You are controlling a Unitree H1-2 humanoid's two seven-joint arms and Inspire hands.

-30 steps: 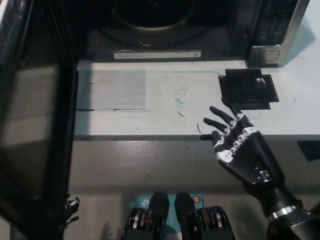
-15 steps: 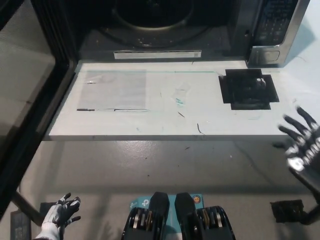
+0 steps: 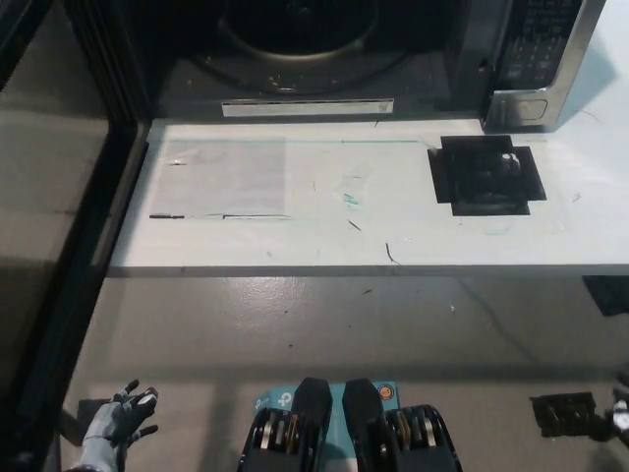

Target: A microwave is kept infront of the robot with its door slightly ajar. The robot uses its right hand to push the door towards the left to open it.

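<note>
At far left, microwave door (image 3: 54,226) open — edges cropped.

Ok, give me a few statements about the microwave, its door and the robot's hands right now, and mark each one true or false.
1. The microwave stands with its cavity exposed. True.
2. The microwave door is shut over the cavity. False: it is swung out to the left, along the picture's left edge.
3. The white left hand rests low at the lower left, holding nothing. True.
4. The black right hand is pressing on the door. False: only a sliver of black shows at the bottom right edge, far from the door.
5. The control panel is on the microwave's right side. True.
</note>
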